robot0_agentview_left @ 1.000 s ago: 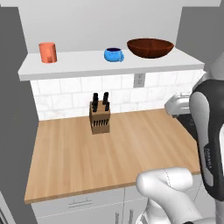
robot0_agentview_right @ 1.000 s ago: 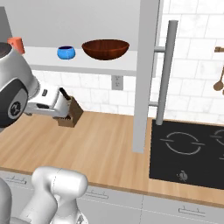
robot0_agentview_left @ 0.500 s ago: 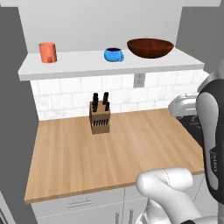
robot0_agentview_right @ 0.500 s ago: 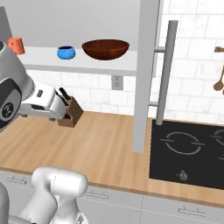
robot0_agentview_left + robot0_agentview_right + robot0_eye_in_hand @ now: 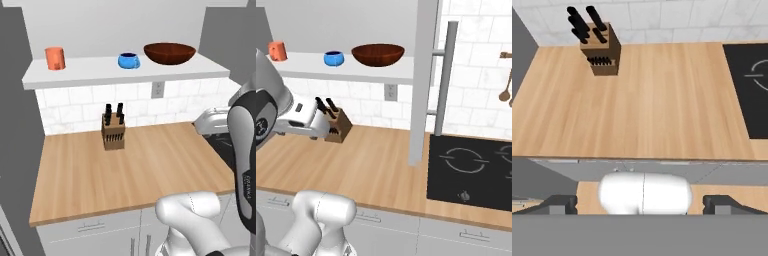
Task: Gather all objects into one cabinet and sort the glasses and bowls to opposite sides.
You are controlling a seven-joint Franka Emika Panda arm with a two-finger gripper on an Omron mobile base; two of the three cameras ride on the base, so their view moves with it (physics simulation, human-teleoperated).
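Observation:
An orange cup [image 5: 55, 58] [image 5: 277, 50], one of the glasses, stands at the left end of a white shelf board [image 5: 125, 71] [image 5: 356, 70] over a wall socket. A squat blue cup [image 5: 129, 61] [image 5: 333, 58] sits mid-shelf. Right of it is the wide brown bowl [image 5: 169, 53] [image 5: 377, 54]. My gripper [image 5: 642, 204] is open and holds nothing, its fingertips [image 5: 559, 204] far apart, looking down from above the wooden counter [image 5: 662, 100]. It is well below the shelf and touches none of the objects. The cabinet is in view.
A knife block [image 5: 113, 131] [image 5: 338, 125] [image 5: 599, 47] stands at the back of the counter. A black cooktop [image 5: 476, 167] [image 5: 757, 90] lies to the right, past a grey upright panel [image 5: 423, 75]. Wooden utensils [image 5: 506, 87] hang on the far right wall.
The hand has drawn back a little from the knife block, toward the base. The jaws stay open. Nothing on the shelf has moved.

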